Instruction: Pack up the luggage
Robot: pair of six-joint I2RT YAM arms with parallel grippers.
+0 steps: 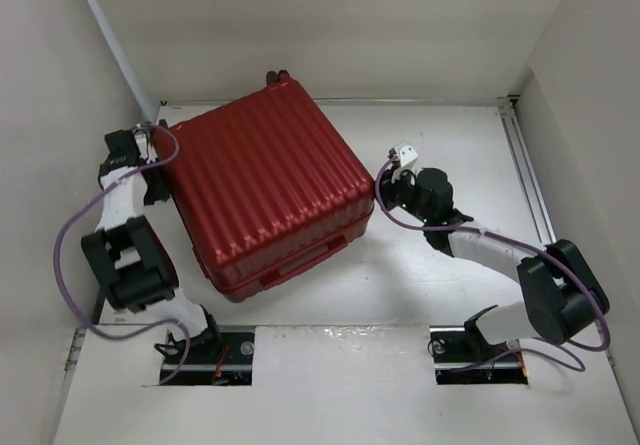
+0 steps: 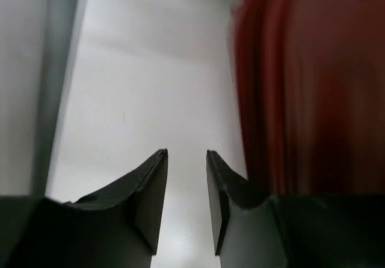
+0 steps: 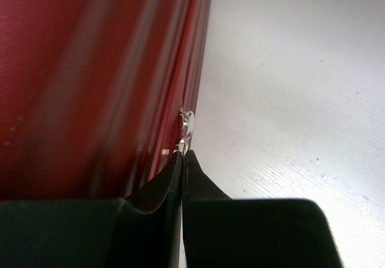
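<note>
The luggage (image 1: 268, 183), a large dark-red ribbed hard-shell suitcase, lies closed and flat on the white table. Its wheels (image 1: 277, 76) point to the back. My right gripper (image 1: 381, 187) is at the suitcase's right side and is shut on the silver zipper pull (image 3: 187, 129), which shows at the fingertips in the right wrist view, next to the red shell (image 3: 90, 81). My left gripper (image 1: 152, 137) is open and empty beside the suitcase's left rear corner. In the left wrist view its fingers (image 2: 150, 190) frame bare table, with the red shell (image 2: 307, 87) to the right.
White walls enclose the table on the left, back and right. A grey rail (image 1: 528, 170) runs along the right side. A grey post (image 2: 57, 69) stands at the left wall. Bare table (image 1: 450, 145) lies right of the suitcase.
</note>
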